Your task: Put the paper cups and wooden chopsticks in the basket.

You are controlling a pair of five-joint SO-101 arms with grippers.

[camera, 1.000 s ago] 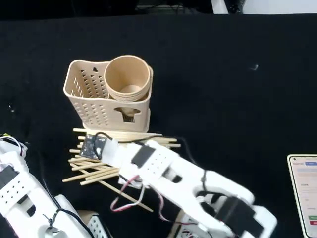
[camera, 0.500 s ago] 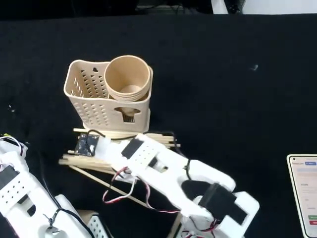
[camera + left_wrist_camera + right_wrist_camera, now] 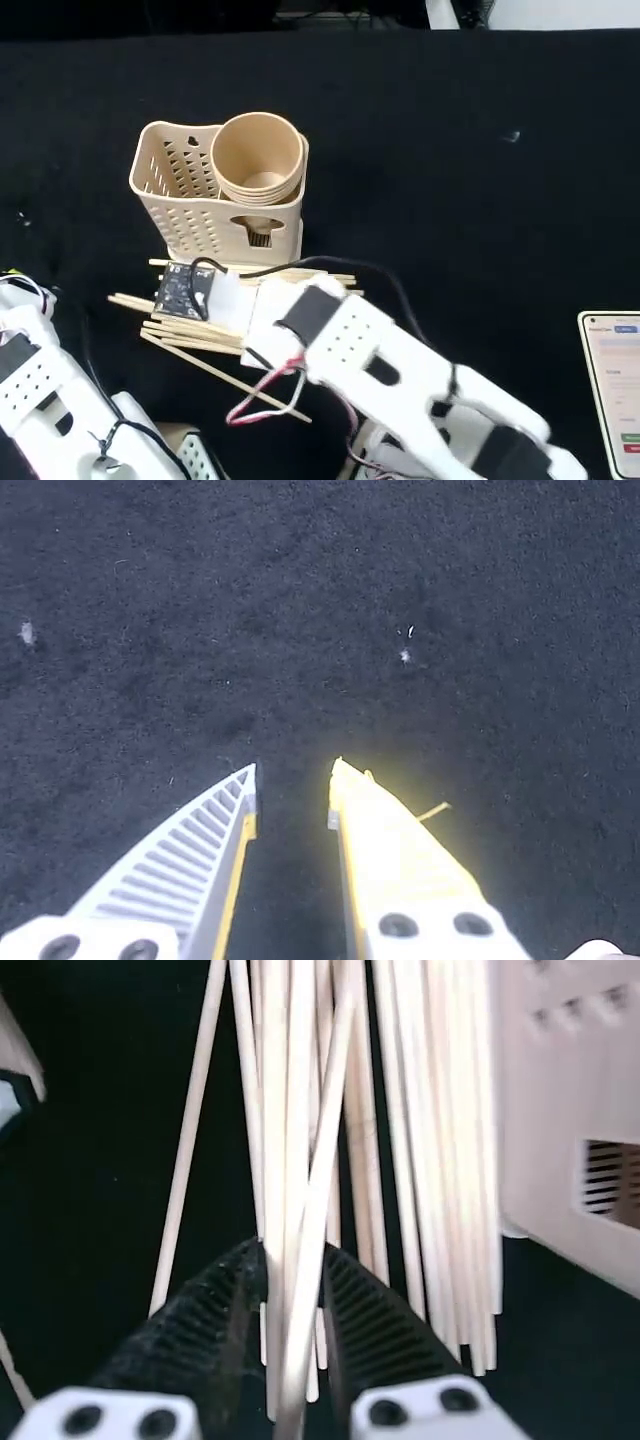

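A beige perforated basket [image 3: 190,215] stands upright on the black cloth, with stacked paper cups [image 3: 258,158] in its right half. Wooden chopsticks [image 3: 185,333] lie in a loose bundle on the cloth just in front of it. My right arm [image 3: 340,340] stretches from the lower right over the bundle. My right gripper [image 3: 293,1260] is shut on a few chopsticks [image 3: 300,1140], and the rest of the sticks lie beside them toward the basket wall [image 3: 570,1110]. My left gripper [image 3: 292,780] hangs over bare black cloth, narrowly open and holding nothing.
One chopstick [image 3: 245,388] lies apart, slanting toward the front edge under the arm's red and white wires. A phone [image 3: 612,390] lies at the right edge. The left arm's white base [image 3: 40,390] fills the lower left corner.
The right gripper has closed in on the chopsticks and pulled the fanned bundle together and leftward. The right arm's forearm has risen. Basket, cups and left arm are unchanged.
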